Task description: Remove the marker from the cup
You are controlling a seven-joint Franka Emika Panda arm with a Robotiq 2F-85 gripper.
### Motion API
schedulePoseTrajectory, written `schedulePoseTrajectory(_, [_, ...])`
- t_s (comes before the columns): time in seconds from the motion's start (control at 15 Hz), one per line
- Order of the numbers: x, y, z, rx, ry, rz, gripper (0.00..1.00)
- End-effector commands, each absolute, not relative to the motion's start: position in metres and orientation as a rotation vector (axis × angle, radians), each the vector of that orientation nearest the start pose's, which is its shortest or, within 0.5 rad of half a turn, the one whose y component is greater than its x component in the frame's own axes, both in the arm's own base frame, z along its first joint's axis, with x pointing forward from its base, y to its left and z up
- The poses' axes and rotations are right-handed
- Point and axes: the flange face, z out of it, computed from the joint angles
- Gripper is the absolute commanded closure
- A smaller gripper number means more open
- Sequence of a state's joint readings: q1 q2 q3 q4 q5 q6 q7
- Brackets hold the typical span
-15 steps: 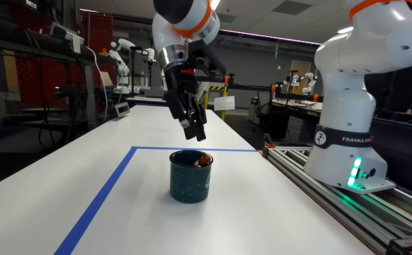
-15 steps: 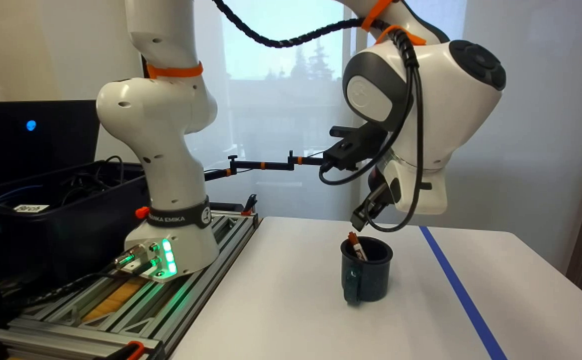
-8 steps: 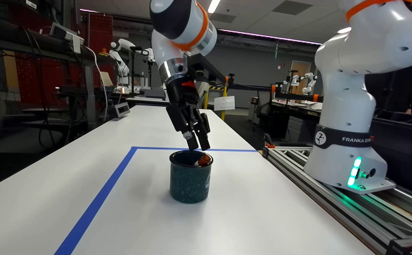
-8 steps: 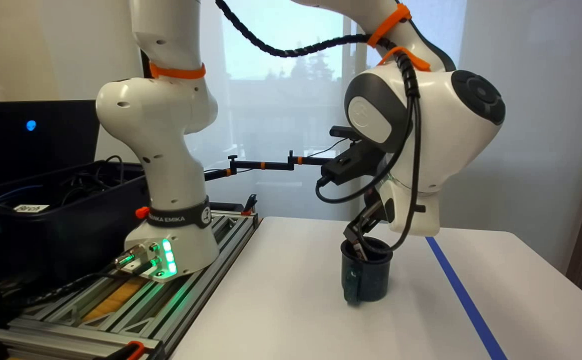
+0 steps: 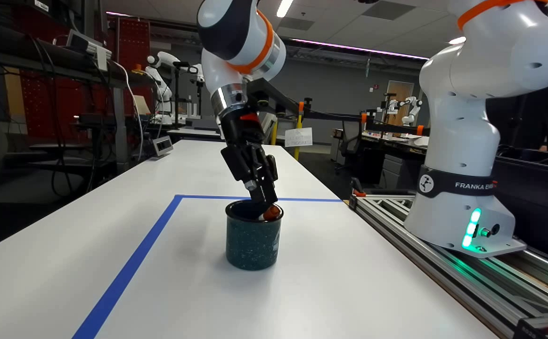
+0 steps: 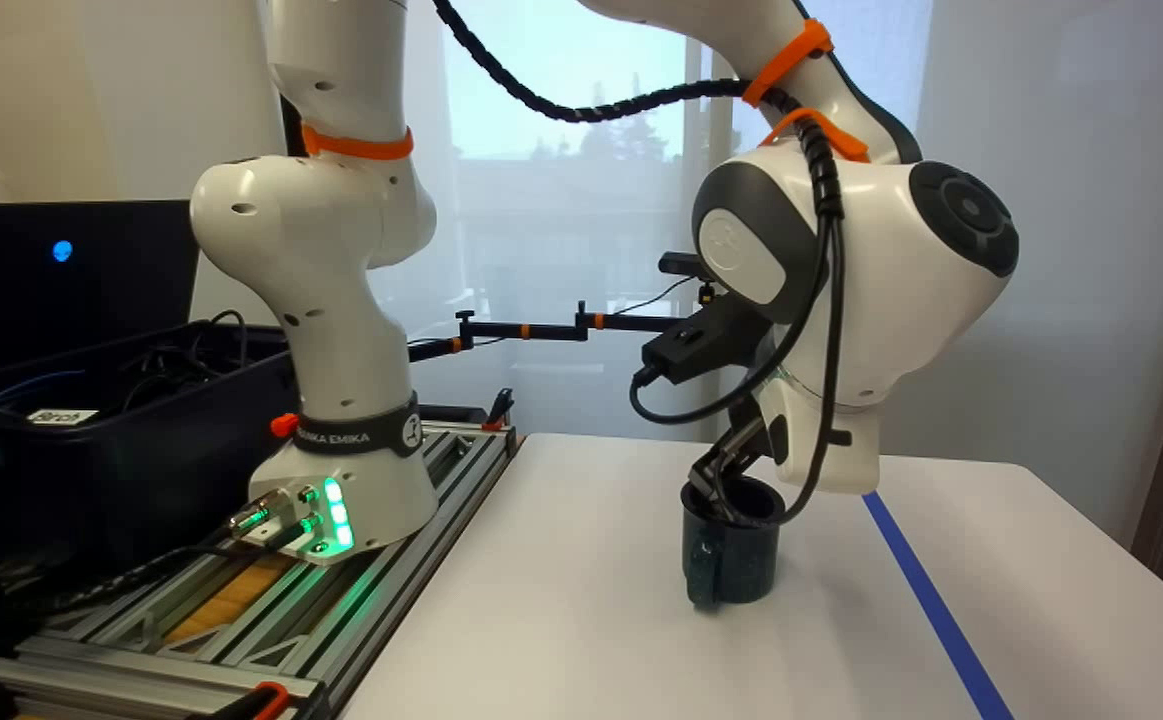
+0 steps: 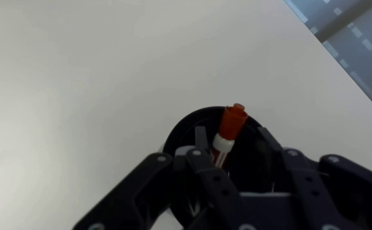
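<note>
The dark teal cup [image 5: 252, 247] stands upright on the white table; it also shows in an exterior view [image 6: 749, 565] with its handle, and in the wrist view [image 7: 180, 125]. The marker [image 7: 232, 124] leans inside the cup, its orange cap end at the rim and its lower part hidden. The orange end also shows in an exterior view [image 5: 272, 213]. My gripper [image 7: 232, 132] is open, its fingertips at the cup's mouth, one on each side of the marker, the left one closer. The gripper [image 6: 709, 488] hides the marker in the other exterior view.
Blue tape [image 5: 137, 256] runs along the white table [image 5: 349, 282]. The robot's base [image 5: 462, 221] stands on a metal rail frame beside the table. A black cable [image 6: 821, 440] hangs from the arm down near the cup's rim. A black bin [image 6: 121, 470] stands behind the base.
My gripper has moved down from above the cup to its mouth, around the marker. Its fingers look closer together in an exterior view. The cup and marker have not visibly moved.
</note>
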State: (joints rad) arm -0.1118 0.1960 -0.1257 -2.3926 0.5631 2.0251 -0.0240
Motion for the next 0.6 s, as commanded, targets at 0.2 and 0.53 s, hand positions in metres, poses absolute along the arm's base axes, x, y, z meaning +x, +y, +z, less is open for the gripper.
schedulePoseTrajectory(0.2, [0.4433,-0.0701,0.2058,-2.452,0.786,0.668,0.54])
schedulePoseTrajectory(0.53, [0.4476,-0.0652,0.2007,-2.454,0.783,0.683,0.58])
